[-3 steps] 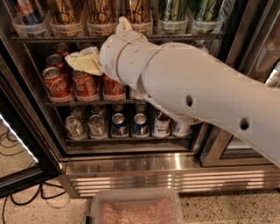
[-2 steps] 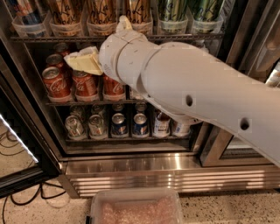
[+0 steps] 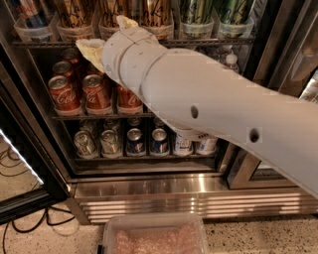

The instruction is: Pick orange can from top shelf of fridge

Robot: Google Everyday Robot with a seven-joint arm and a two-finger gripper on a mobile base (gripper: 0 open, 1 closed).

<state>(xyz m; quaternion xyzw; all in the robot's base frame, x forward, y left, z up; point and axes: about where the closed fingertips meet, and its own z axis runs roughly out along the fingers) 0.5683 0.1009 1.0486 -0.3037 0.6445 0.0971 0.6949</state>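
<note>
Three orange cans stand in clear trays on the top shelf of the fridge, coppery with dark scribbled lettering. Their tops are cut off by the frame edge. My white arm reaches in from the right. My gripper is just below and in front of the middle orange can, at the level of the top shelf's rack. Its cream fingers are spread open and hold nothing. The arm hides part of the middle shelf.
Green cans stand right of the orange ones, and a dark can to their left. Red cola cans fill the left of the middle shelf, with mixed cans below. The black open door is at left. A plastic bin sits on the floor.
My gripper has shifted a little left and further in, toward the edge of the top shelf. The cans have not moved.
</note>
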